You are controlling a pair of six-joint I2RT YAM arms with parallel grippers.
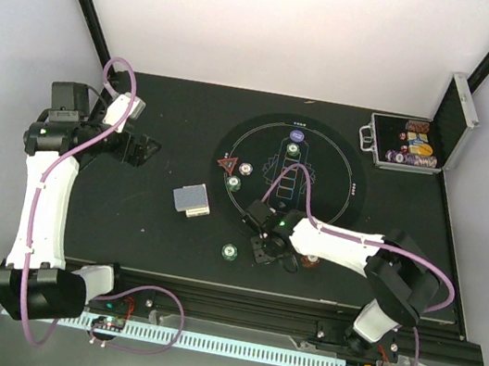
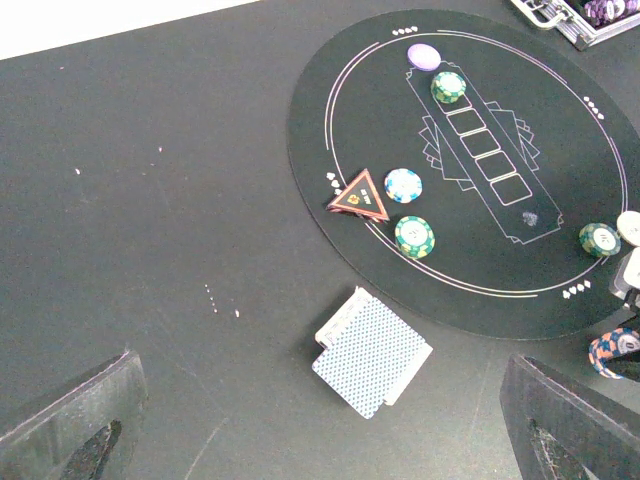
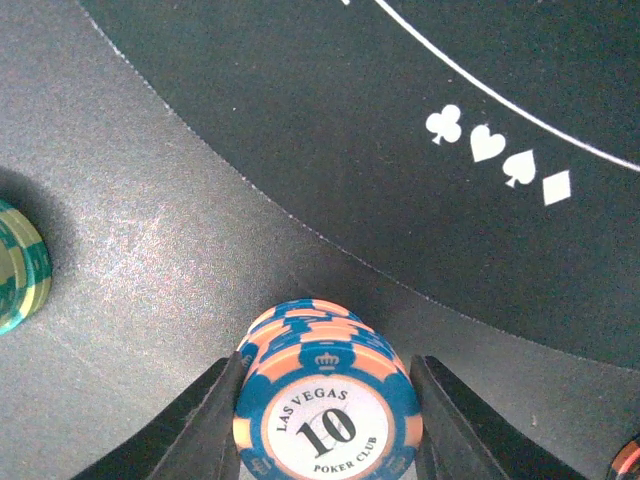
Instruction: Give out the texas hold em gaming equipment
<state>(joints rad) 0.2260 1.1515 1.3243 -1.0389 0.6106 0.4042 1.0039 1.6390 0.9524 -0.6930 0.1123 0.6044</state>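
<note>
One short stack [image 3: 325, 410] of blue-and-orange chips stands on the bare table [image 3: 150, 250], just off the near rim of the round mat [image 3: 330, 120]. Its flat faces are up and the top chip's "10" reads upright from the near side. Being round, it has no long axis, and the chips sit slightly staggered toward the far side. The right claw [image 3: 325, 358] grips it, a finger [image 3: 205, 425] against each flank.

Left of the stack and apart from it lies a short stack of green chips [image 1: 230, 252]. To the right, by the right arm, is a brown chip [image 1: 309, 261].

Farther left on the table the deck [image 1: 191, 199] lies backs up, askew to the table's edge, with white cards jutting out beneath. Which of its sides is longer is hard to tell. The left claw [image 1: 144, 151] hangs wide open and empty over the table's left side, pointing right toward the deck.

At the mat's left rim sits the red triangle [image 1: 226, 164], one corner pointing near. A white-and-blue disc [image 1: 245, 168] lies just right of it, and a green chip [image 1: 233, 182] just near of that. At the far end of the mat's row of card boxes rest another green chip [image 1: 295, 152] and, beyond it, a pale disc [image 1: 296, 135].

Far right, the case [image 1: 405, 149] stands open, lid raised.
</note>
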